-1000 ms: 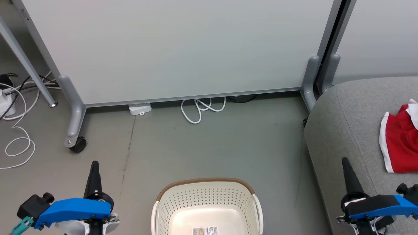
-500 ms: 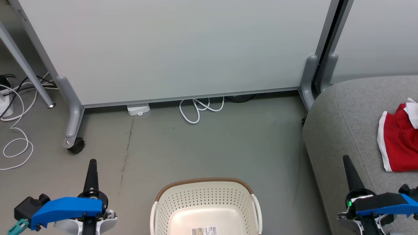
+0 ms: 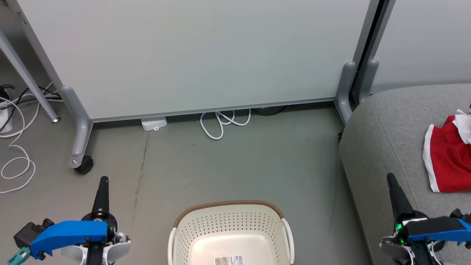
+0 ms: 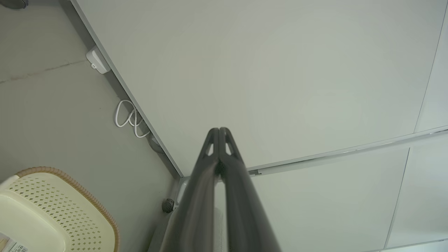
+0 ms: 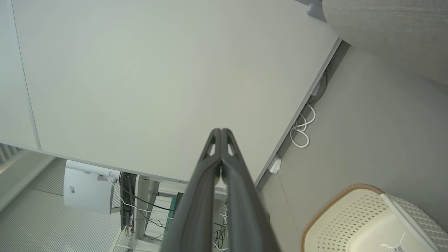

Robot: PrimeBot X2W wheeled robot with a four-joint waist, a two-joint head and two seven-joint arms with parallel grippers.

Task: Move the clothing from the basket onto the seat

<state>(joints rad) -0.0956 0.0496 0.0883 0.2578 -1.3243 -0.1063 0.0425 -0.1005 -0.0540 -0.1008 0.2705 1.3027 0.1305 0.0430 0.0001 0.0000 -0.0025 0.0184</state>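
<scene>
Head view: cream-white perforated plastic laundry basket with a brown woven-look rim point(image 3: 230, 203) stands on the grey floor point(image 3: 239, 162) at 6 o'clock, a label point(image 3: 230, 260) on its bottom. Large light grey fabric seat point(image 3: 382, 140) occupies 3 to 5 o'clock. Red clothing with white trim point(image 3: 447, 158) lies on it at 3 o'clock, cut by the frame edge. Left gripper point(image 3: 104, 179) is at 7 o'clock, right gripper point(image 3: 389, 176) at 5 o'clock. Left wrist view: fingers pressed together, gripping nothing; basket at 8 o'clock. Right wrist view: fingers pressed together, gripping nothing; basket at 5 o'clock, seat at 1 o'clock.
</scene>
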